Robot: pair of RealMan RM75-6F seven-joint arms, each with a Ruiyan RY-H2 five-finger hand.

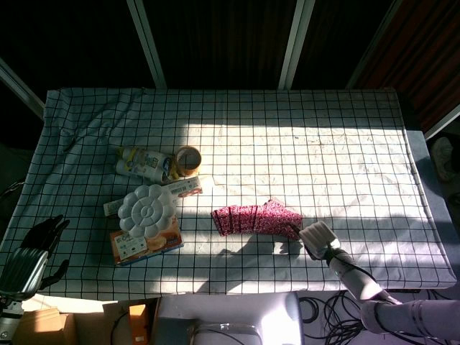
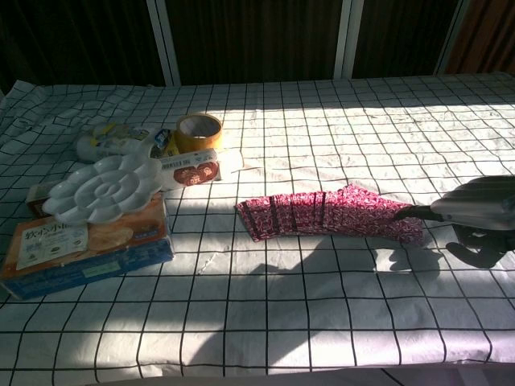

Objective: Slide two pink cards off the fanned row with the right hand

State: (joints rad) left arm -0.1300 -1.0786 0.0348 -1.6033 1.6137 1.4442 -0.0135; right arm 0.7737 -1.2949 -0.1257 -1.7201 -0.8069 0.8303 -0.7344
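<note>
The fanned row of pink patterned cards (image 1: 255, 218) (image 2: 326, 215) lies on the checked cloth at centre right. My right hand (image 1: 318, 238) (image 2: 476, 215) is low at the row's right end. One dark fingertip (image 2: 405, 212) reaches out and presses on the rightmost cards (image 2: 398, 226), which sit pulled out past the rest of the fan. The hand holds nothing, and its other fingers hang below the palm. My left hand (image 1: 32, 248) rests off the table's lower left corner with its fingers apart, far from the cards.
A white flower-shaped palette (image 2: 103, 187) sits on an orange snack box (image 2: 84, 241) at the left. Behind them are a tape roll (image 2: 199, 131), a small carton (image 2: 191, 170) and a wrapped bottle (image 2: 113, 141). Strong sun and shadow cross the cloth (image 2: 322, 305).
</note>
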